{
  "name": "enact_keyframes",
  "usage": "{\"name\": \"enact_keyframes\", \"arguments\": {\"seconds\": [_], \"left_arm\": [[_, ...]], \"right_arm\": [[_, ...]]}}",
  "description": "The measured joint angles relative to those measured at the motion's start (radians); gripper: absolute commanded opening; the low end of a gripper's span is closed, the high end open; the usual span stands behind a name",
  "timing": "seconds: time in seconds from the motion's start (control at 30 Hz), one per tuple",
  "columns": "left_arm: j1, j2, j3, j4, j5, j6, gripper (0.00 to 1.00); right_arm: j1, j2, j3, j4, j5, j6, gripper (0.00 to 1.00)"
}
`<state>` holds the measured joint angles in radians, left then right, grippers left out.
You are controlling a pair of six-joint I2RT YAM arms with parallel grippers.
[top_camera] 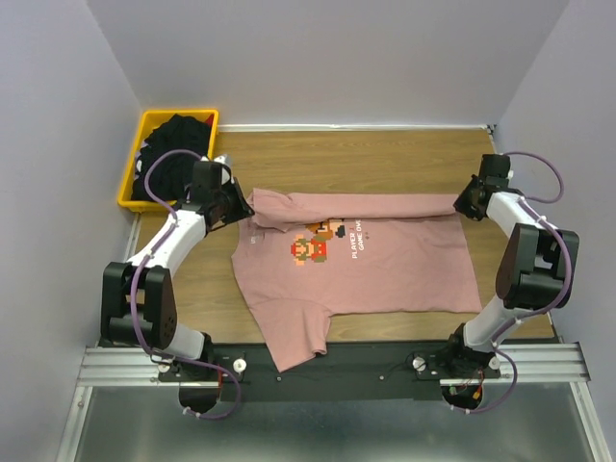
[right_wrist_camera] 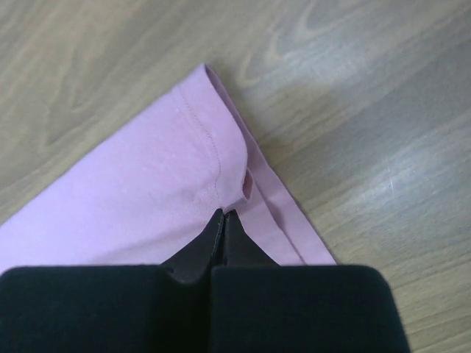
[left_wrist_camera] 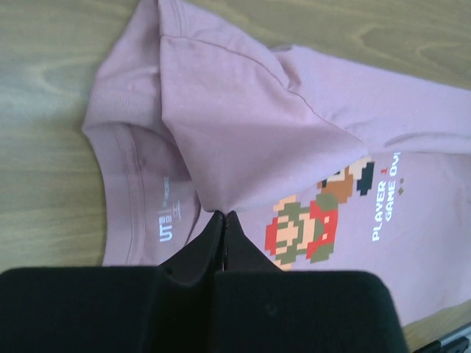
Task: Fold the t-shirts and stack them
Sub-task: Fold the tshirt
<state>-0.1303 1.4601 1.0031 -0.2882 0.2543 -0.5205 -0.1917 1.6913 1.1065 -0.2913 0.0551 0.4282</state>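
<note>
A dusty pink t-shirt (top_camera: 385, 265) with pixel-art figures lies print up on the wooden table (top_camera: 385, 159), its far long edge folded over toward the middle. My left gripper (top_camera: 234, 200) is shut on the folded sleeve and shoulder cloth (left_wrist_camera: 243, 140), just above the collar (left_wrist_camera: 121, 198) in the left wrist view. At the other end, my right gripper (top_camera: 466, 205) is shut on the folded hem corner (right_wrist_camera: 213, 165). Black t-shirts (top_camera: 173, 154) are heaped in the yellow bin at the back left.
The yellow bin (top_camera: 132, 173) stands at the table's back left corner, right behind my left arm. Grey walls close the table on three sides. One sleeve (top_camera: 294, 342) hangs over the table's near edge, above the metal rail (top_camera: 327, 366).
</note>
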Motion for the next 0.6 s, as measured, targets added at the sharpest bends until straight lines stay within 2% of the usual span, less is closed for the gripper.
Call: {"name": "enact_keyframes", "arguments": {"seconds": [0.17,0.37,0.43,0.47,0.6], "left_arm": [[0.000,0.001,-0.095,0.025,0.042,-0.023,0.00],[-0.001,0.001,-0.113,0.043,0.063,-0.032,0.00],[-0.001,0.000,-0.113,0.047,0.066,-0.034,0.00],[-0.001,0.000,-0.113,0.048,0.067,-0.034,0.00],[-0.001,-0.001,-0.114,0.048,0.069,-0.035,0.00]], "right_arm": [[0.000,0.040,-0.010,-0.007,0.018,0.008,0.01],[0.000,0.127,-0.002,-0.018,0.018,-0.002,0.03],[0.000,0.127,0.003,-0.018,0.018,-0.004,0.08],[0.000,0.127,0.003,-0.020,0.018,-0.005,0.16],[0.000,0.128,0.008,-0.035,0.018,-0.016,0.36]]}}
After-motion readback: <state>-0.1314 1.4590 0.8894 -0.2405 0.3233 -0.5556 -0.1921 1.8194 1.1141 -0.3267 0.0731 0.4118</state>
